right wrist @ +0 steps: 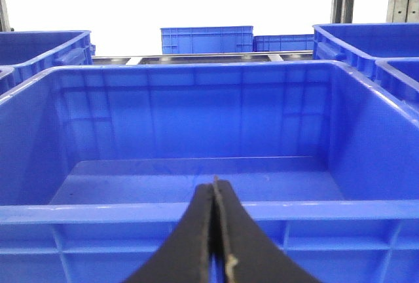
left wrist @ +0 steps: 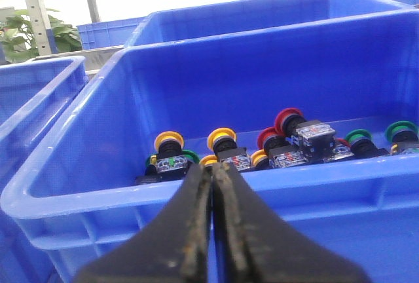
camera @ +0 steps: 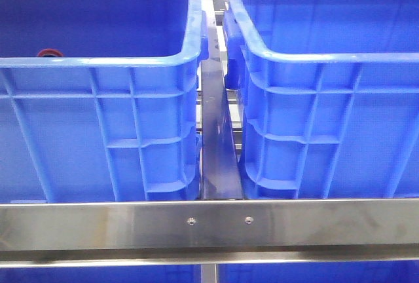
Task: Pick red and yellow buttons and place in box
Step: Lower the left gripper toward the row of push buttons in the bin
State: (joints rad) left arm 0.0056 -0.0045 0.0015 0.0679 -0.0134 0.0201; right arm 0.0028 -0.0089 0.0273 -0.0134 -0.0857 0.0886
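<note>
Two big blue plastic crates sit side by side behind a shiny steel rail (camera: 209, 224). The left blue crate (camera: 98, 60) holds the buttons, and the right blue crate (camera: 327, 54) looks bare inside, so it is likely the box to fill. In the left wrist view, a row of small push buttons lies along the floor of the left crate, near its far wall. Some have yellow round caps (left wrist: 169, 141), some have red round caps (left wrist: 289, 120), and a few have green round caps (left wrist: 400, 130). From the front, only one red cap (camera: 48, 53) peeks over the rim. The left gripper (left wrist: 212, 185) hangs just outside the near wall of that crate, its two black fingers pressed together and holding nothing. The right gripper (right wrist: 214, 198) waits in front of the bare crate, also pressed together and holding nothing. No button looks picked yet, so this seems to be the start. Next, the left gripper should lift over the rim, spread its fingers, and drop onto a yellow or red cap.
</note>
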